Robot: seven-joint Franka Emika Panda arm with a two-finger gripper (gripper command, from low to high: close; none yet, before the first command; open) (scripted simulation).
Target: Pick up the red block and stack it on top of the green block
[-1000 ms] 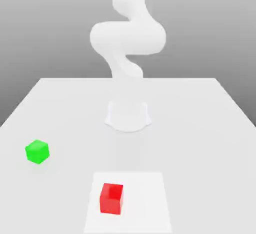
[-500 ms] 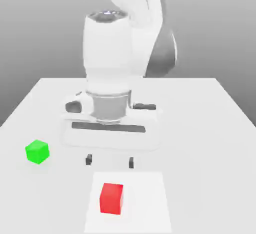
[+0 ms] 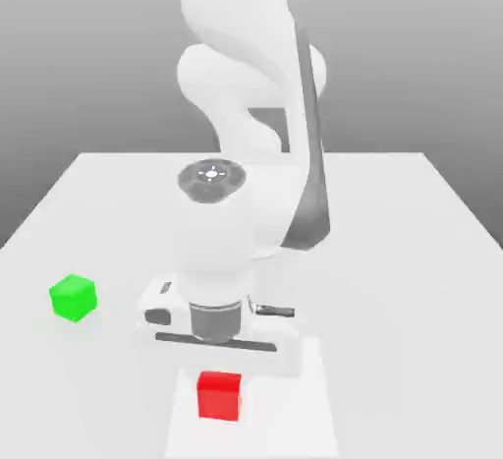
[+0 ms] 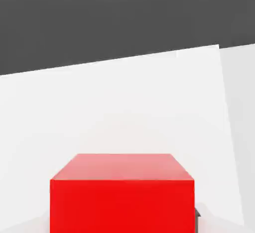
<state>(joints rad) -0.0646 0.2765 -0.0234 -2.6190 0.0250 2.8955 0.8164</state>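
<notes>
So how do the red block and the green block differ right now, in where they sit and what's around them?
The red block sits on a paler square patch of the table, while the green block sits on the plain surface. The red block lies directly under the robot's hand, with the gripper down on it; the green block stands alone towards the exterior view's left, untouched. Both are small plain cubes of similar size, resting flat.

We are looking at a flat, pale grey table (image 3: 88, 201). A thin, brighter white rectangular mat (image 3: 314, 418) is lying near its front edge, carrying the small bright red cube (image 3: 219, 395). The small bright green cube (image 3: 73, 298) is sitting on the bare tabletop, well apart, toward the exterior view's left.
</notes>
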